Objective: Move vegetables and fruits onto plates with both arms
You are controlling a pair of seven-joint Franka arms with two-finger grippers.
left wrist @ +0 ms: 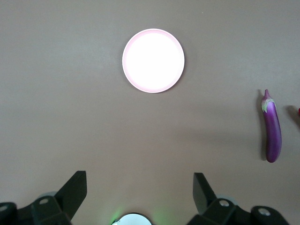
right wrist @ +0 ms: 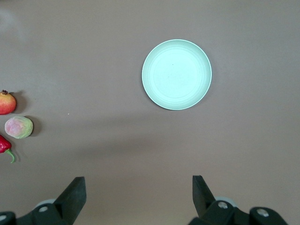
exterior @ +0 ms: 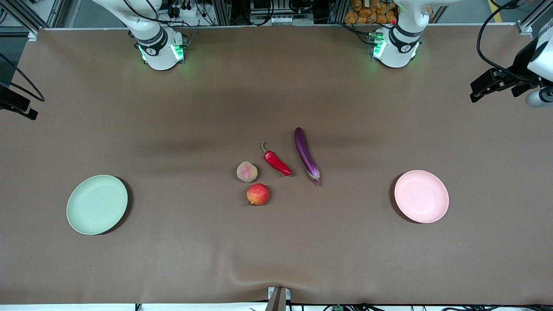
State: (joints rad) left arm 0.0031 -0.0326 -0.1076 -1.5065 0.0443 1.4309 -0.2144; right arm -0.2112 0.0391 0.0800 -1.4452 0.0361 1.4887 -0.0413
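Note:
Four items lie mid-table: a purple eggplant [exterior: 306, 155] [left wrist: 273, 131], a red chili [exterior: 276, 162] [right wrist: 3, 145], a pale pink-green fuzzy fruit [exterior: 247, 172] [right wrist: 18, 127] and a red-orange fruit [exterior: 258, 194] [right wrist: 5, 103] nearest the front camera. The green plate [exterior: 97, 204] [right wrist: 176, 74] lies empty toward the right arm's end. The pink plate [exterior: 421, 196] [left wrist: 153, 61] lies empty toward the left arm's end. My left gripper [exterior: 479, 88] [left wrist: 140, 180] hangs open and empty, high over the left arm's end. My right gripper [exterior: 21, 108] [right wrist: 139, 185] hangs open and empty, high over the right arm's end.
A brown cloth covers the table, with a wrinkle and a clamp [exterior: 278, 298] at the front edge. The right arm's base [exterior: 159, 49] and the left arm's base [exterior: 394, 47] stand along the back edge. Cables and shelving lie past that edge.

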